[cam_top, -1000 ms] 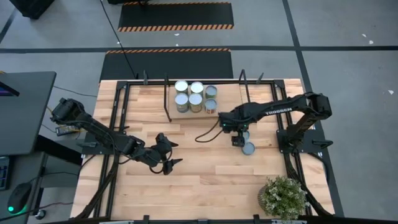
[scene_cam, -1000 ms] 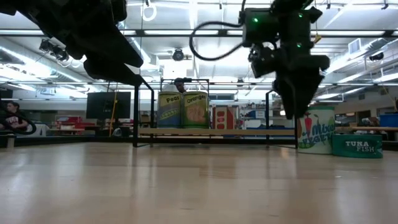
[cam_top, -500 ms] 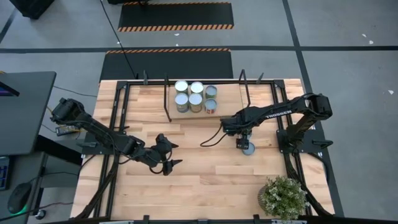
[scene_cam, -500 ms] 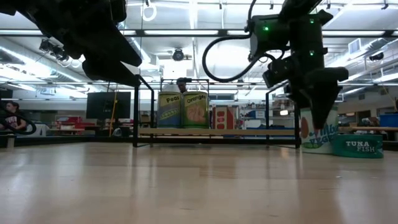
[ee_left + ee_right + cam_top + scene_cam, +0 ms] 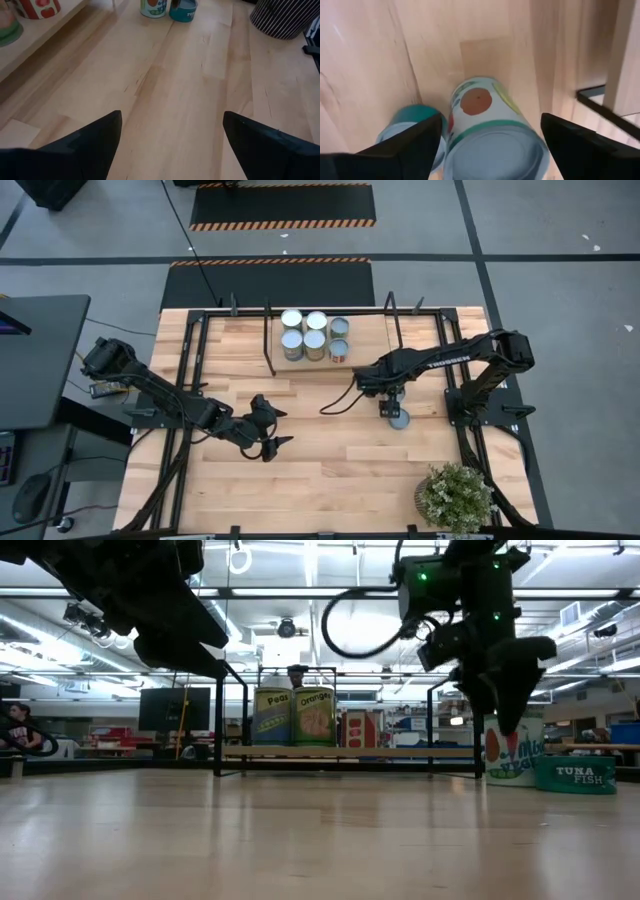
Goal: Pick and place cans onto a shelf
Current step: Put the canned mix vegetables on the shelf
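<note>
Several cans (image 5: 305, 332) stand on their bases on the light-wood shelf (image 5: 365, 338) at the table's far middle; the low view shows two of them (image 5: 294, 717) on its board (image 5: 400, 752). A tall white-and-green can (image 5: 492, 140) and a low teal tuna can (image 5: 410, 131) stand on the table right of the shelf, also in the low view (image 5: 512, 752) (image 5: 573, 773). My right gripper (image 5: 490, 150) (image 5: 503, 705) is open just above the tall can, a finger on either side. My left gripper (image 5: 270, 432) is open and empty at the table's near left.
A green potted plant (image 5: 455, 495) stands at the near right corner; its striped pot (image 5: 285, 17) shows in the left wrist view. Black frame rails (image 5: 470, 410) run along both table sides. Bare tabletop (image 5: 330, 450) lies between the arms.
My right gripper has moved toward the table's right edge, from beside the tall white-and-green can to over it, staying open. The tall can has turned and shifted slightly; the other cans have not moved.
</note>
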